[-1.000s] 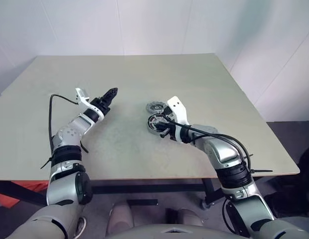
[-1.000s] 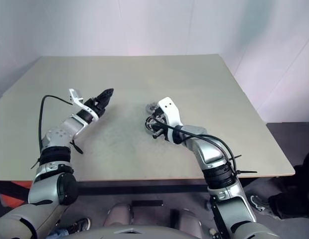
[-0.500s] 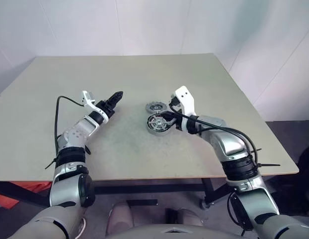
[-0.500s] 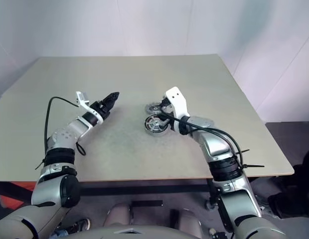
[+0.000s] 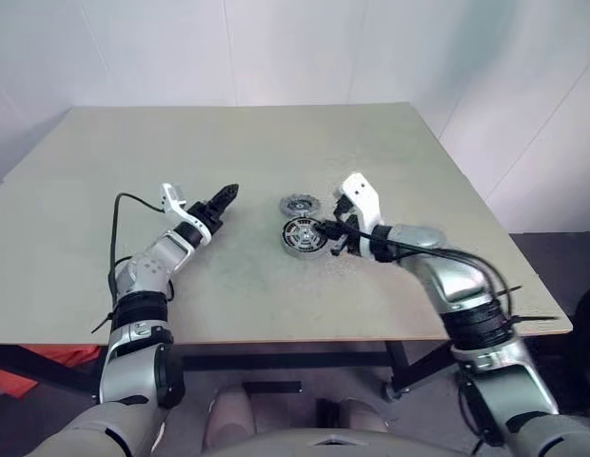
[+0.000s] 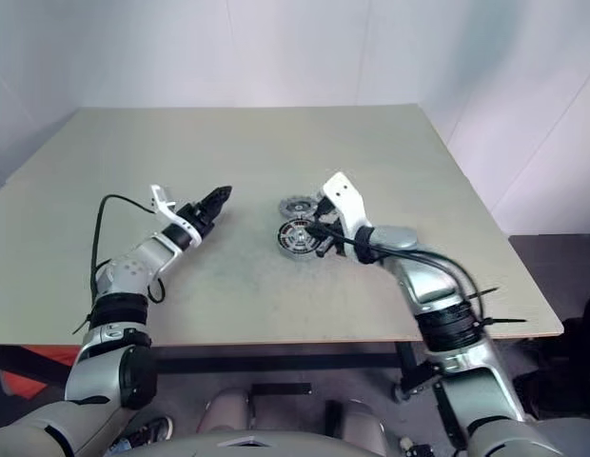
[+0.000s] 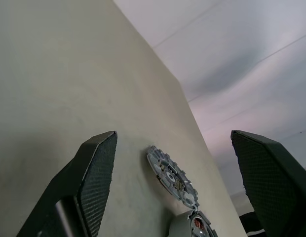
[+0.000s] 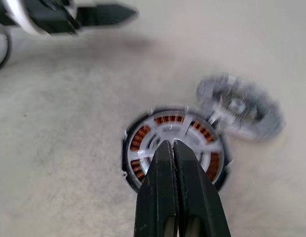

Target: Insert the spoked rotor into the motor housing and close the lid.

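The motor housing lies flat mid-table, copper windings showing in a dark rim. The spoked rotor sits inside it, silver spokes over the windings. The lid, a grey notched disc, lies on the table just behind the housing, touching or nearly touching it. My right gripper is shut and empty, hovering just above the housing's right edge. My left gripper is open and empty, well left of the housing and pointing toward it; its wrist view shows the lid between its spread fingers.
The beige table carries nothing else. Its right edge and front edge are near my right arm. White walls stand behind and to the right.
My right gripper, still shut, has lifted off the housing, drawn back to the right and rolled. My left gripper has drifted slightly toward the housing. The parts have not moved.
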You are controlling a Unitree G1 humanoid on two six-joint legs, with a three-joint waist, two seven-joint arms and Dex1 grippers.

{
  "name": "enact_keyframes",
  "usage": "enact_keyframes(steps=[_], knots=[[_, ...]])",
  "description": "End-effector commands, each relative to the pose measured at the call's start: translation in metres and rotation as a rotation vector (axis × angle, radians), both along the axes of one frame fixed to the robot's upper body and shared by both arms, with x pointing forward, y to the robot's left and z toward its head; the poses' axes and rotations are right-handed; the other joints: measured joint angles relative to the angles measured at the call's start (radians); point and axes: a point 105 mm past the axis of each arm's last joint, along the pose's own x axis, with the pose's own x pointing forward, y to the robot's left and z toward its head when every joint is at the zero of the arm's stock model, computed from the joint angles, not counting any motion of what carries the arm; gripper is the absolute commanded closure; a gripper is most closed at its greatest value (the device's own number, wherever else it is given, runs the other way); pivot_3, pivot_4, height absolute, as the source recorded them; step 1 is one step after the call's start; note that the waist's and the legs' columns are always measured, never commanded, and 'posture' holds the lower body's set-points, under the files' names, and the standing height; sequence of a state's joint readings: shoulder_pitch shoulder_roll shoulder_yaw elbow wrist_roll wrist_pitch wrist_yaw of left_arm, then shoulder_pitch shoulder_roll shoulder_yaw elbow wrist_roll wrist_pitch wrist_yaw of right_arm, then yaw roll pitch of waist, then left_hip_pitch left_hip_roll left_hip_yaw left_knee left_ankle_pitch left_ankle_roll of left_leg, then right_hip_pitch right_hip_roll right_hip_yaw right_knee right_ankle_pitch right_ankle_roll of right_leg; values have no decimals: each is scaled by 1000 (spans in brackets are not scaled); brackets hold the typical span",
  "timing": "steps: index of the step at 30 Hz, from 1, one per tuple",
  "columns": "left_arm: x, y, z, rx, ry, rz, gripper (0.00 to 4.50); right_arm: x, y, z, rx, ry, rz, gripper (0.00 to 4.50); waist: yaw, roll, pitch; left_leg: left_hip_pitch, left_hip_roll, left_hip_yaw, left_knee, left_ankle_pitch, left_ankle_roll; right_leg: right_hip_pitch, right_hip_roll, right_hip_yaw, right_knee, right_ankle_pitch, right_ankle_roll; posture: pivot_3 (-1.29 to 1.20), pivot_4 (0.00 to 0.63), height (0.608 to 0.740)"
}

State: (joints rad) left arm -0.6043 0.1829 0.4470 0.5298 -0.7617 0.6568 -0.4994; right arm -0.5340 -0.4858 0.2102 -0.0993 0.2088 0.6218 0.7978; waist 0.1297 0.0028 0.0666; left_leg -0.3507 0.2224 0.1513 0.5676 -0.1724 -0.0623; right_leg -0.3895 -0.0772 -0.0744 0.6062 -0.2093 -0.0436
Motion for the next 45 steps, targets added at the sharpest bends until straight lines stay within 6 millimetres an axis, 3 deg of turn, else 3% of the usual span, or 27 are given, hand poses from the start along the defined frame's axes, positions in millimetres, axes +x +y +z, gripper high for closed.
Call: enact_keyframes(steps=[1, 2, 5, 11, 16, 23, 32, 39, 45], knots=[[2, -4, 18, 23, -81, -5, 600, -17, 0, 16, -221, -194, 292, 4500, 1, 0, 0, 0, 0, 0, 0, 0, 0, 0, 0, 0, 0, 0, 0, 0, 0, 740], [3, -4, 19, 20, -84, -2, 600, -20, -7, 11, -301, -203, 367, 4500, 1, 0, 0, 0, 0, 0, 0, 0, 1, 1, 0, 0, 0, -1, 1, 0, 0, 740], [4, -4, 19, 18, -87, 9, 573, -13, -25, 3, -477, -222, 482, 3841, -3, 0, 0, 0, 1, 0, 2, -3, 4, 1, 0, 0, 0, 0, 0, 0, 0, 740], [-3, -5, 9, 11, -74, 30, 573, 28, -27, 1, -728, -356, 546, 1856, -18, 0, 0, -2, 2, 1, 9, -3, 6, -1, 0, -1, 5, 1, -2, 0, 0, 740], [-10, -4, 4, 7, -64, 54, 573, 44, -20, -4, -798, -389, 604, 1856, -26, 0, 0, -4, 2, 1, 10, -4, 7, -2, 0, -2, 6, 1, -3, 0, 0, 740], [-16, 1, 2, 7, -56, 86, 573, 52, -18, -21, -896, -385, 671, 1856, -34, 0, 0, -18, 2, 0, 15, -5, 10, -14, -1, -2, 8, 2, -4, 0, 0, 740], [-18, 4, 0, 9, -48, 101, 573, 59, -4, -21, -908, -429, 676, 1856, -37, 0, 0, -16, 3, 0, 16, -5, 9, -14, 0, -2, 12, 1, -4, 0, 0, 740], [-20, 5, -1, 11, -44, 106, 573, 63, 11, -9, -888, -487, 675, 1856, -38, 0, 0, -16, 3, 0, 19, -5, 9, -14, 0, -1, 15, 1, -4, 0, 0, 740], [-20, 8, -1, 16, -44, 114, 573, 57, 22, -19, -882, -487, 727, 1856, -39, 0, 0, -16, 3, 0, 20, -5, 9, -15, 0, -1, 15, 1, -4, 0, 0, 740]])
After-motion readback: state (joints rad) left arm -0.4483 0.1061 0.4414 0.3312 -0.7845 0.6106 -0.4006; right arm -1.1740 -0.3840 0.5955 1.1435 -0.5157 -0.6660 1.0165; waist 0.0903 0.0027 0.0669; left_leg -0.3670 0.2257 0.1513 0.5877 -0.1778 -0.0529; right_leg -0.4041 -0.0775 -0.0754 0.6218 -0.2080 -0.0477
